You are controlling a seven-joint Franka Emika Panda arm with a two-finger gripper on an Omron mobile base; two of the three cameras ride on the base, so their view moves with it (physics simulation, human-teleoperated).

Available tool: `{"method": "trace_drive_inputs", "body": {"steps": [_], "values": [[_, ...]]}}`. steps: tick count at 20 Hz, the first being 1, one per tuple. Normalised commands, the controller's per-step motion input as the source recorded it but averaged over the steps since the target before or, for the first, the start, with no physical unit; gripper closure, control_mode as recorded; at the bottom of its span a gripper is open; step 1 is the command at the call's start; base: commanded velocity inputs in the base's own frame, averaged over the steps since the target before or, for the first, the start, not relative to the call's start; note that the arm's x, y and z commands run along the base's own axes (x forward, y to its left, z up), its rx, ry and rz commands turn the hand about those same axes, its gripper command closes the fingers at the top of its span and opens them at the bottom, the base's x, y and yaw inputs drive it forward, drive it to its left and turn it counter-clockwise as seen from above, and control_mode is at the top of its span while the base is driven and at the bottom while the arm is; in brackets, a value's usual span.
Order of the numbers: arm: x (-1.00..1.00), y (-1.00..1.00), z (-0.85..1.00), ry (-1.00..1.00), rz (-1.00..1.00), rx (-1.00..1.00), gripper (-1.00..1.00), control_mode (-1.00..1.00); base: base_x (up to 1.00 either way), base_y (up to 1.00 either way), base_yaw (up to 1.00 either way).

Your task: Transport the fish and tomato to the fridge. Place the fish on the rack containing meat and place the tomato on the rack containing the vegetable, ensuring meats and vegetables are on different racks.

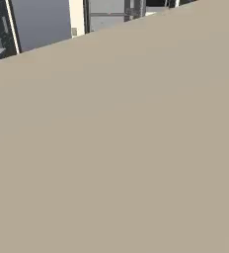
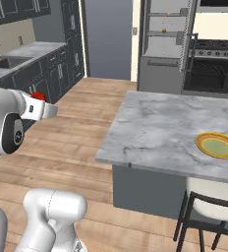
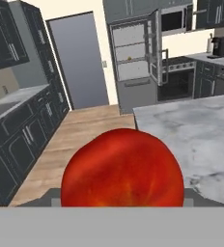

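Observation:
The tomato (image 3: 122,169), glossy red, sits close in front of the hand camera, between the fingertips. From the right base view the tomato (image 2: 37,95) shows as a small red ball at the end of my white arm, with my gripper (image 2: 40,102) shut on it, at the left in front of the dark cabinets. The fridge (image 2: 165,44) stands open at the far end of the room, its pale shelves showing. A small yellow-green vegetable (image 2: 164,33) lies on a middle rack, and shows as a speck on the fridge (image 3: 131,53) rack. The fish is out of view.
A marble island counter (image 2: 155,128) with a yellow plate (image 2: 217,145) fills the right side, a chair (image 2: 209,206) tucked at its near end. Dark cabinets with a sink counter (image 2: 17,56) line the left. The black oven (image 2: 212,74) is right of the fridge. A beige surface (image 1: 114,148) blocks the left base view.

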Motion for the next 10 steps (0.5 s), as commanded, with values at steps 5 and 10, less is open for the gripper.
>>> {"method": "trace_drive_inputs", "body": {"steps": [5,10], "values": [[0.0,0.0,0.0,0.0,0.0,0.0,1.0,1.0,1.0,0.95,-0.14],[0.0,0.0,0.0,0.0,0.0,0.0,1.0,1.0,1.0,0.46,-0.13]]}}
